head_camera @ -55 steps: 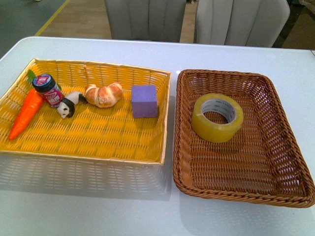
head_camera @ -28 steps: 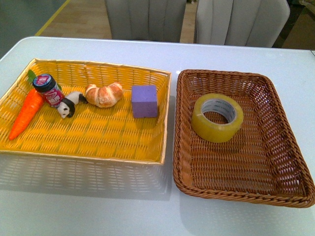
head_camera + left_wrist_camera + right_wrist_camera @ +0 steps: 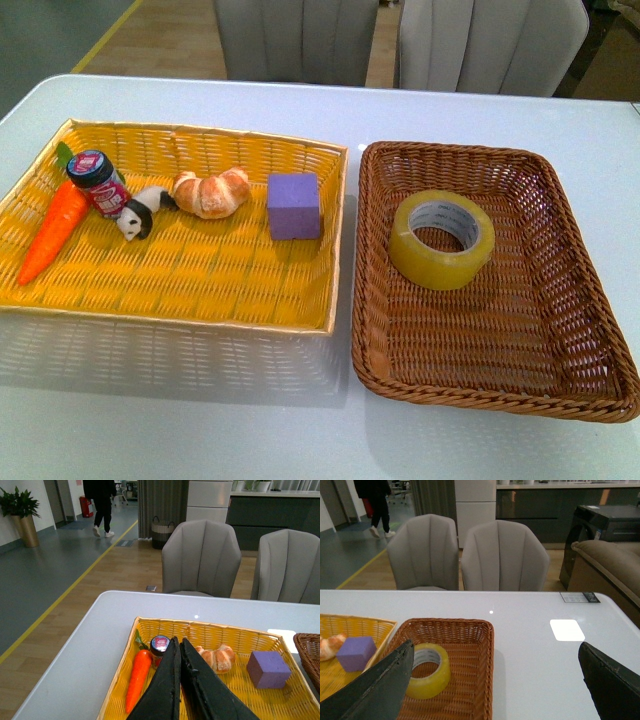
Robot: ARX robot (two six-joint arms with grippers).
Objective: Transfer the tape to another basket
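While neither arm shows in the front view, both wrist views show their grippers raised above the bench (image 3: 300, 440). The tape (image 3: 441, 239) lies flat in the brown basket (image 3: 600, 395), in its far left part, near the far and left walls but touching neither as far as can be told. Its white-grey core faces up (the print on it is too small to read). Nothing else lies in that basket.

Just left of it, rims nearly touching, sits the yellow basket (image 3: 300, 320). It holds a carrot (image 3: 53, 229) at the left with a small jar (image 3: 97, 182) leaning beside its top, then a panda figure (image 3: 141, 211), a croissant (image 3: 211, 192) and a purple block (image 3: 293, 206) near the right wall.

From the left wrist view, the left gripper (image 3: 179, 645) is clenched, its two dark fingers pressed together with nothing between them, hanging over the yellow basket's near side. From the right wrist view, the right gripper (image 3: 495, 680) is spread wide and released, with one finger (image 3: 380, 685) over the brown basket's left side and the other out over the bare bench; the tape sits between them and well below.

Two grey chairs (image 3: 495, 45) stand behind the bench.
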